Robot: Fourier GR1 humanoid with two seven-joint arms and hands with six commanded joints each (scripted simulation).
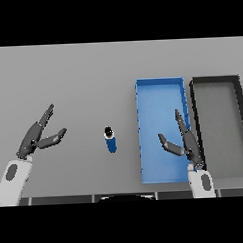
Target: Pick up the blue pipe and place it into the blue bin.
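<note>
A short blue pipe (110, 140) with a dark end lies on the grey table, just left of the blue bin (159, 86). My right hand (186, 141) hovers over the bin's right side, fingers straight and thumb spread, open and holding nothing. It is well to the right of the pipe. At the lower left of the view my left hand (35, 138) is open too, a good way left of the pipe.
A black bin (215, 80) with a grey floor stands directly right of the blue bin, their walls side by side. Bare grey table stretches behind and to the left of the pipe.
</note>
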